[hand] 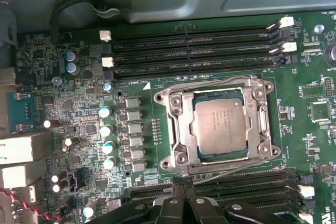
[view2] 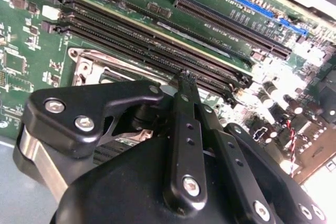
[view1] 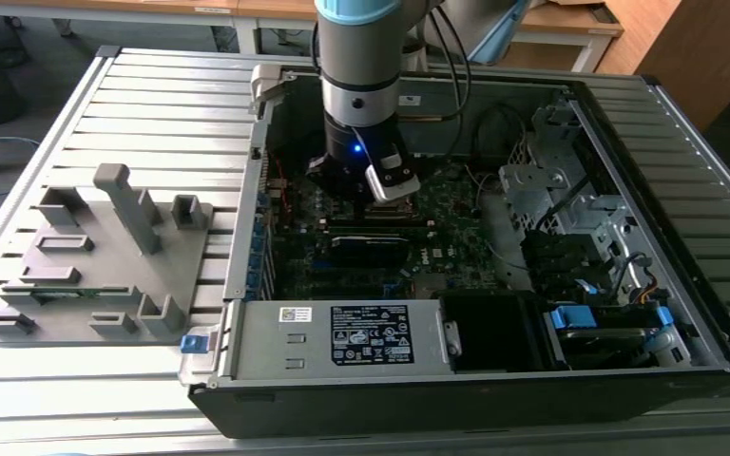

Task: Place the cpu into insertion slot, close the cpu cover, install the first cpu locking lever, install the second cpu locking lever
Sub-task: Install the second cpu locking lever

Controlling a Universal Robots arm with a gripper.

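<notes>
Your cpu [hand: 220, 125] sits flat inside the insertion slot [hand: 265, 129], right of centre in the first wrist view; it's light, rigid, fragile—handle edges only—while the gripper [view2: 185, 77] fingers look pinched together, holding nothing.

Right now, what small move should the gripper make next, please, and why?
Probably ease the gripper toward the insertion slot rim: the cpu already sits inside with the cpu cover lying flat around it, and the gripper hangs just beside it.
</notes>
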